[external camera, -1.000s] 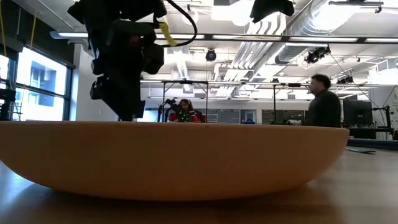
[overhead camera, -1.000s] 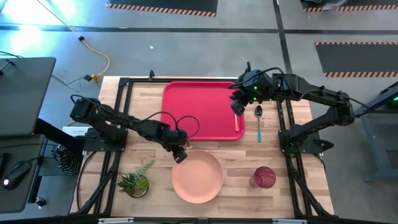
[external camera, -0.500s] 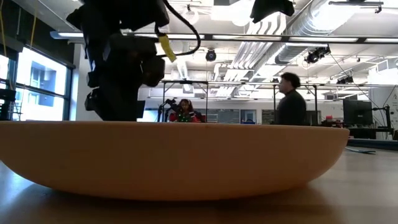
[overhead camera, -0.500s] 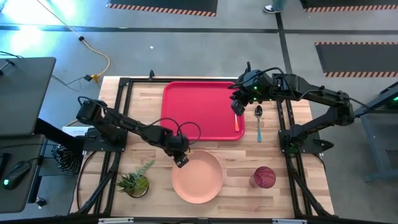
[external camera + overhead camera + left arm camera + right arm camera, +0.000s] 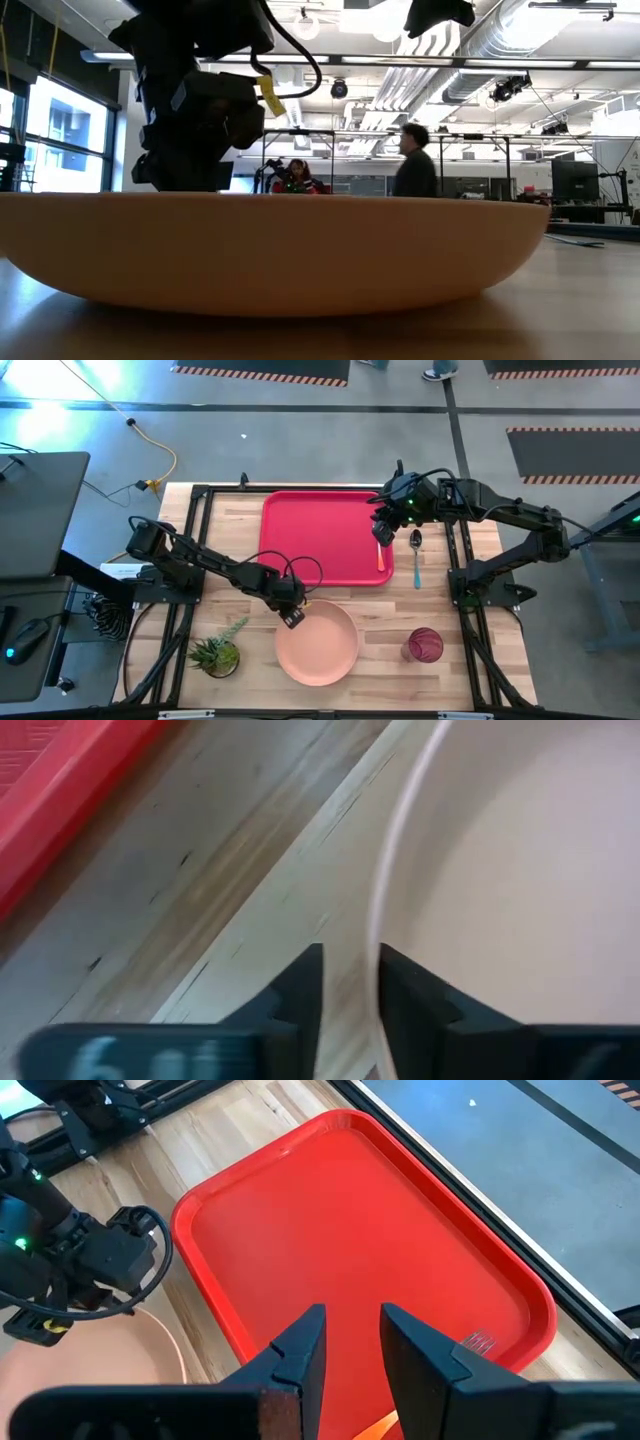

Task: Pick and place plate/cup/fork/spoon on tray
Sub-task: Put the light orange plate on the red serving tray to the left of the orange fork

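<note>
- At the plate's (image 5: 317, 643) rim nearest the tray (image 5: 322, 537), I'm straddling the edge with my left gripper (image 5: 292, 617): one finger (image 5: 300, 995) outside on the table (image 5: 385, 618), one inside. Fingers are a narrow gap apart around the rim; I can't tell if they're pinching yet.
- I'm taking the rim because it's the only thin part of something this wide.
- Plate is sitting flat on the wood just in front of the tray: round, salmon-pink, shallow, empty.
- My right gripper (image 5: 383, 530) is hanging over the tray's right edge, fingers (image 5: 300, 1350) slightly apart, holding nothing that I can see, above the fork (image 5: 381, 557) already lying in the tray.
- Spoon (image 5: 416, 558) and cup (image 5: 424, 645) are waiting on the table.
</note>
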Tool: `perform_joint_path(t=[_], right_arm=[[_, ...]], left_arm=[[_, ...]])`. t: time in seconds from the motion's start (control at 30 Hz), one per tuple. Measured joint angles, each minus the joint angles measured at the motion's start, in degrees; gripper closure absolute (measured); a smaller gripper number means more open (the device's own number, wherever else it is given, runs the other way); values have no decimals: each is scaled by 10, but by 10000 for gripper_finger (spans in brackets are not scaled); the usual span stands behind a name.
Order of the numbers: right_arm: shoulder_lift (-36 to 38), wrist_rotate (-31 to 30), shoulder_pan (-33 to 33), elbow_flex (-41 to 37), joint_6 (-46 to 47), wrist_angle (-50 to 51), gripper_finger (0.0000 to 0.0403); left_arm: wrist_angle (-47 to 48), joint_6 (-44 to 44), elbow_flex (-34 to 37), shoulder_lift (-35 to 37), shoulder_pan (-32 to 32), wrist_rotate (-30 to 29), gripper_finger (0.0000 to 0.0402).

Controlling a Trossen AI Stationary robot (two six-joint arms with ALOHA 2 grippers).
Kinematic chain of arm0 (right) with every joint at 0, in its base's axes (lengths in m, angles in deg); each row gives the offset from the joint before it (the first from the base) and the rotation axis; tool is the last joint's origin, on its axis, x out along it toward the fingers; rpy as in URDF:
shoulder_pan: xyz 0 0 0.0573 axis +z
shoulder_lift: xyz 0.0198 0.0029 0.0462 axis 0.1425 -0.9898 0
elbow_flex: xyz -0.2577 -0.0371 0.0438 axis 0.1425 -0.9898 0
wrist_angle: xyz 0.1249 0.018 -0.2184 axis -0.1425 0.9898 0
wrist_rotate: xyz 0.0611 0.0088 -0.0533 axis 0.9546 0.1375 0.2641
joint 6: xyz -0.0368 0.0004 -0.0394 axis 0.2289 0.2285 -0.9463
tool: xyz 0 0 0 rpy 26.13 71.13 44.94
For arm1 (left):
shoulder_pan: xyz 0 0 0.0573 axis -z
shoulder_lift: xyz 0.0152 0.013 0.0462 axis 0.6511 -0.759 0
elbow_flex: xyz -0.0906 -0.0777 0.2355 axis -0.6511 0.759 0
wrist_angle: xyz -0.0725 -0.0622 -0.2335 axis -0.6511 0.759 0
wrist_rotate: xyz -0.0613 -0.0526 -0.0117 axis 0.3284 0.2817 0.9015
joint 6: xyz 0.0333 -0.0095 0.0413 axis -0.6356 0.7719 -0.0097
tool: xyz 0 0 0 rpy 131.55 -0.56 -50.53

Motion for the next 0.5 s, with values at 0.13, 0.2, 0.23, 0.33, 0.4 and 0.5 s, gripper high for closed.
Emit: perform_joint_path(t=[0.13,0.2,0.23,0.33,0.4,0.5], right_arm=[[0,0,0,0,0,0,316],[0,0,0,0,0,0,316],[0,0,0,0,0,0,316],[0,0,0,0,0,0,316],[0,-1,0,0,-2,0,316],[0,-12,0,0,-2,2,316]], left_arm=[[-1,0,0,0,0,2,387],[-6,6,0,0,0,4,394],[-7,9,0,0,-1,4,393],[-24,9,0,3,-1,11,394],[-33,9,0,7,-3,13,396],[-35,4,-1,25,-10,16,397]])
